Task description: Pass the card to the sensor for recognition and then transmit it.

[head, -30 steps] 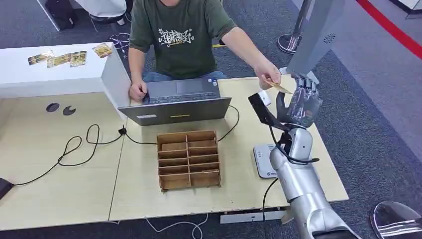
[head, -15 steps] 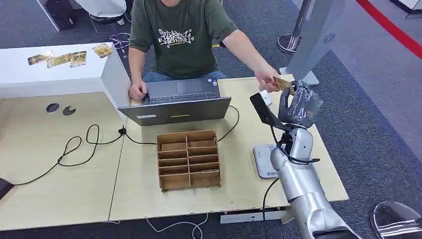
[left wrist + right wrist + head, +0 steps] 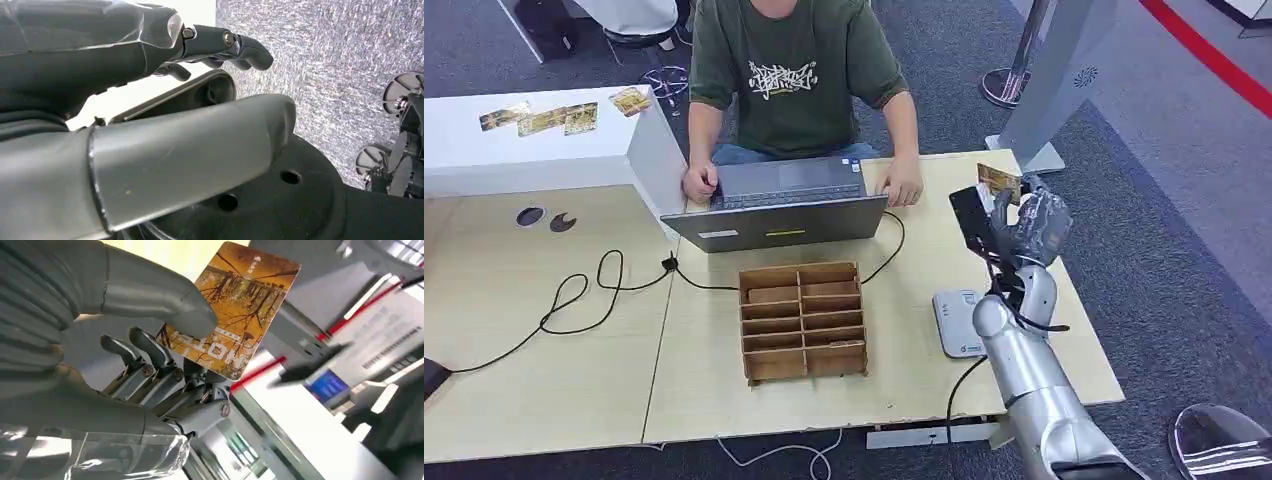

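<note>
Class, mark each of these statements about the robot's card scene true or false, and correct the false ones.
1. The right hand holds the card. True.
2. The person's hand touches the card. False: it rests on the table beside the laptop.
3. The wooden organizer sits in front of the laptop. True.
4. The white sensor pad lies left of the organizer. False: it lies to its right.

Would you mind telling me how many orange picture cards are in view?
5: one orange picture card held by the right hand; four on the white counter, at. Overlaps may hide more.
</note>
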